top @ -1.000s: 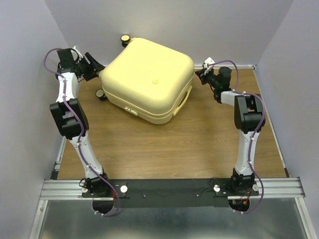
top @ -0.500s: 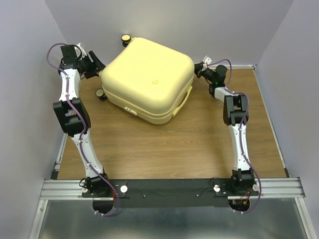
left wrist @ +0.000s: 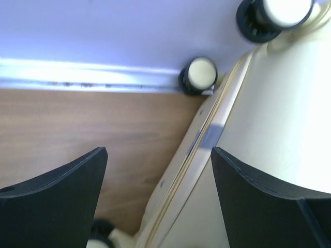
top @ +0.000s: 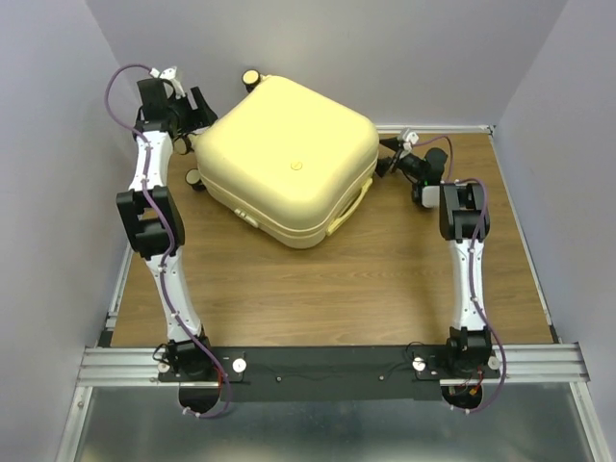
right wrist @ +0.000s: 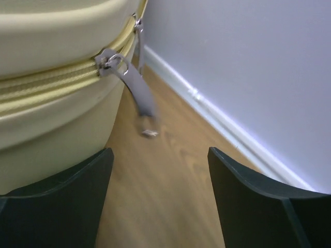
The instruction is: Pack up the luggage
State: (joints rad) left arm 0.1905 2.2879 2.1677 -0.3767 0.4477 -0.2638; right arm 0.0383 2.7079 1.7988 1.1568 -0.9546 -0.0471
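**Both arms stretched to a closed yellow suitcase, jaws apart**

The left arm (top: pixel 149 207) is seen raised steeply from its base and extended along the left wall. Its wrist is bent toward the far left corner of the suitcase (top: pixel 289 168). The left jaws are held wide apart with nothing between them. In the left wrist view the two black fingers (left wrist: pixel 51 196) are set at either side of the frame, and the suitcase's edge is seen just beyond them.

The right arm (top: pixel 465 217) is held nearly straight up the right side, with its wrist turned left toward the suitcase's right corner. The right jaws are likewise spread and nothing is gripped. A metal zipper pull (right wrist: pixel 135 90) is seen hanging free ahead of the fingers (right wrist: pixel 51 206), its lower end blurred.

The suitcase is laid closed on the wooden surface (top: pixel 337 289), toward the back wall (top: pixel 385 48) and turned at an angle to it. Its shell is pale yellow, smooth and hard, with rounded corners and a slightly domed top. A small round mark is set near the middle of the lid. A ribbed yellow zipper seam (right wrist: pixel 46 85) is run around the side, and a yellow handle (top: pixel 348 207) is fitted on the near right side. Small wheels (left wrist: pixel 201 73) with black housings and pale hubs are mounted at the far left end, one of them close to the wall's base. The surface is finished in a brown wood grain, and the walls are plain and matte
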